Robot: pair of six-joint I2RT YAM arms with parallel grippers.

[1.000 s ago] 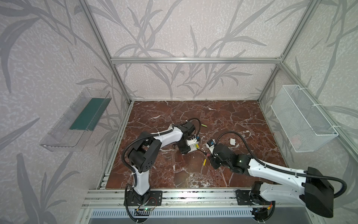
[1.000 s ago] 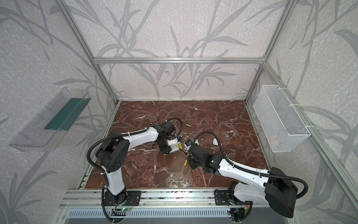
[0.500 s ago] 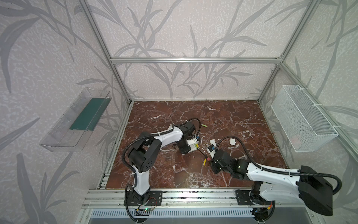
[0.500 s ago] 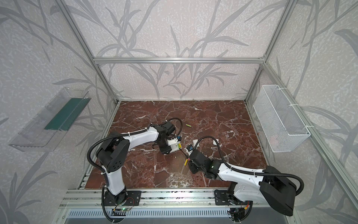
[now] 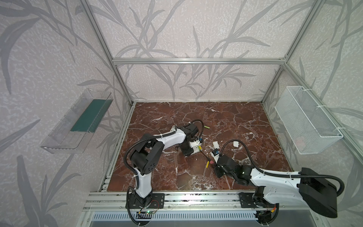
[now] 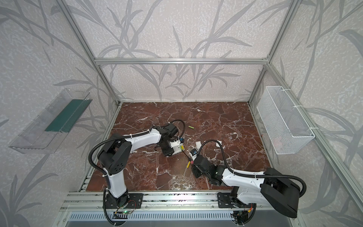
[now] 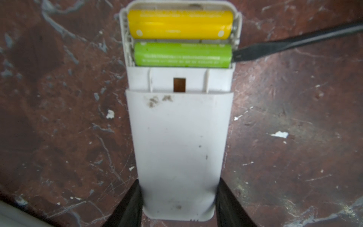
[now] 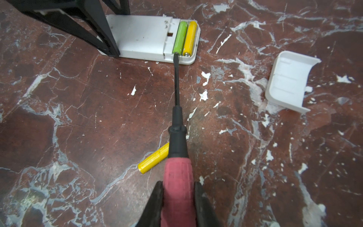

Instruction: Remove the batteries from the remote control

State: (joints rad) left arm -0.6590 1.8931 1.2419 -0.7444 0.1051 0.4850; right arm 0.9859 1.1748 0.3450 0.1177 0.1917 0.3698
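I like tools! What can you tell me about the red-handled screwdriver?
The screwdriver has a pinkish-red grip, black collar and thin black shaft with a flat tip. The right gripper is shut on the grip. It slants low over the marble floor, tip against the green battery's end in the white remote. A loose yellow battery lies beneath its collar.

The red-brown marbled tabletop (image 5: 245,121) was scuffed and strewn with white chips (image 8: 205,75). On it lay the white remote (image 8: 141,37), back up, a loose yellow battery (image 8: 153,158) near it, a green battery (image 5: 207,127) farther back, a curved white cover (image 8: 288,80) and a second white piece (image 5: 236,144).
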